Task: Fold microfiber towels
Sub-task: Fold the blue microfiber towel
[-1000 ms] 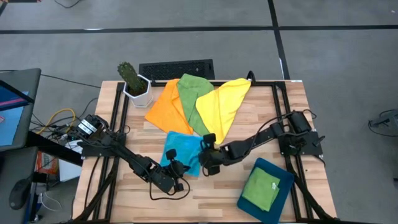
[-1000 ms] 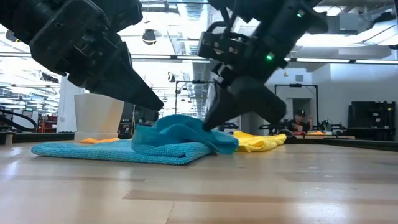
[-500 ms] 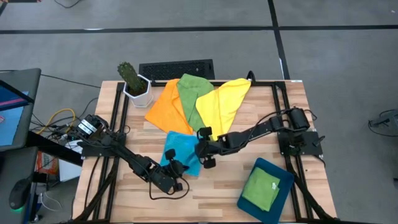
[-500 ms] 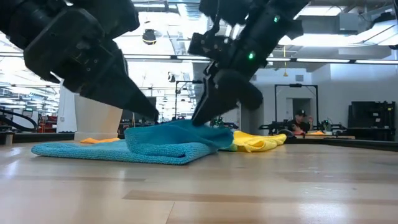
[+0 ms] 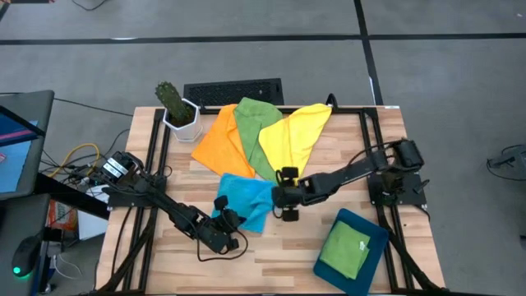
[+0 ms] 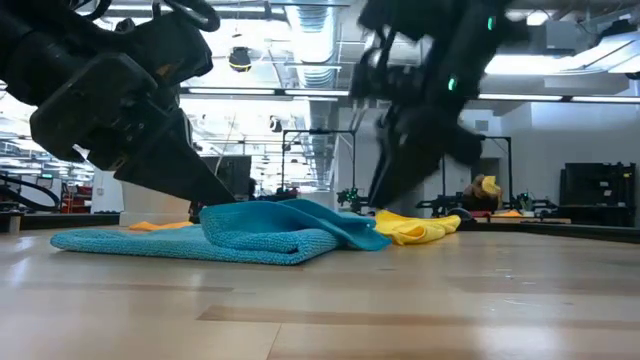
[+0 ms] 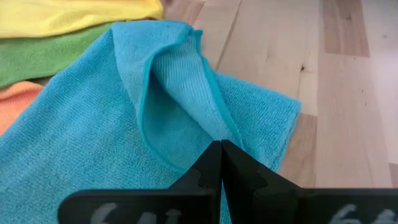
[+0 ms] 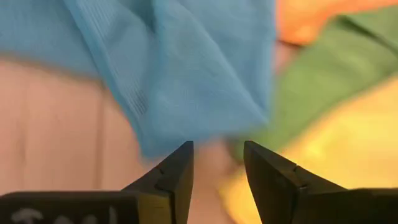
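1 green towel point(image 5: 345, 249) fills the tray point(image 5: 378, 234) overhead.

No legible text, labels or brands in any view. Pale marks on the left gripper point(image 7: 221, 163) body and right gripper point(image 8: 217, 163) body are cut off by the frame edge; unreadable.

Room and surroundings
You see a grey floor point(image 5: 460, 74) crossed by dark seams, a wooden bench point(image 5: 345, 156), and bright ceiling lights point(image 6: 560, 65) over background workstations.
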Available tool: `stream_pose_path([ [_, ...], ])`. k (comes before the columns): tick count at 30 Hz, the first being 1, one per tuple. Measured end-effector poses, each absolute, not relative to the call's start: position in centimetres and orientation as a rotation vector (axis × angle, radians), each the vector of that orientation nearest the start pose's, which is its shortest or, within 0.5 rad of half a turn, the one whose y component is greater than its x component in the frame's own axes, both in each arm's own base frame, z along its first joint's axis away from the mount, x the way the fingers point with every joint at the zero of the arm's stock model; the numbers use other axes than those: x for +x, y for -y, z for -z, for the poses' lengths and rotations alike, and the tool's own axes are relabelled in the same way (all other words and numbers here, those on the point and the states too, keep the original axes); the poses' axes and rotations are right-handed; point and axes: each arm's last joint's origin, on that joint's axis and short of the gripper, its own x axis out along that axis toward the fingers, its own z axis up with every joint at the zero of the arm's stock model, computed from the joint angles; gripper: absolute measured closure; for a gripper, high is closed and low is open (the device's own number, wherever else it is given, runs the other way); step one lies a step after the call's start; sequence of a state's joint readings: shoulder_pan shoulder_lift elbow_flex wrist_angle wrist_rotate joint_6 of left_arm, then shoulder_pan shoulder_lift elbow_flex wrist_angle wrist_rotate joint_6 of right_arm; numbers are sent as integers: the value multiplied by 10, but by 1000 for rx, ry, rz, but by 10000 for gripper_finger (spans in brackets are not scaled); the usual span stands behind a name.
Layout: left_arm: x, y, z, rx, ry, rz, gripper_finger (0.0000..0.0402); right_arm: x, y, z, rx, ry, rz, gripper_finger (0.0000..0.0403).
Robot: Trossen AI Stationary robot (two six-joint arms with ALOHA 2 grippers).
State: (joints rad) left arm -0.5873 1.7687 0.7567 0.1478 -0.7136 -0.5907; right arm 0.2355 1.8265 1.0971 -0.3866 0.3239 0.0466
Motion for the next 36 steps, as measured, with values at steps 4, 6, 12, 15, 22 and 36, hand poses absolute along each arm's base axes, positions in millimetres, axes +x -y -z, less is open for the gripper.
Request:
stream_pose_path([
  [4,269,156,-118,-46,-614,-309,401,341,-85,-131,-251,-1088,85,246],
  [6,269,156,-118,-49,-615,-311,401,342,-89,-121,-263,-1105,81,249],
  [12,269,156,-118,-62,-611,-314,401,345,-96,-112,-277,-1087,79,257],
  [15,269,156,-118,-62,-610,-314,401,347,-95,-118,-286,-1045,64,263],
  [22,269,156,-118,-70,-609,-316,401,364,-77,-143,-341,-867,106,277],
  [36,268,157,-117,-87,-626,-301,401,357,-51,-170,-263,-873,147,280],
])
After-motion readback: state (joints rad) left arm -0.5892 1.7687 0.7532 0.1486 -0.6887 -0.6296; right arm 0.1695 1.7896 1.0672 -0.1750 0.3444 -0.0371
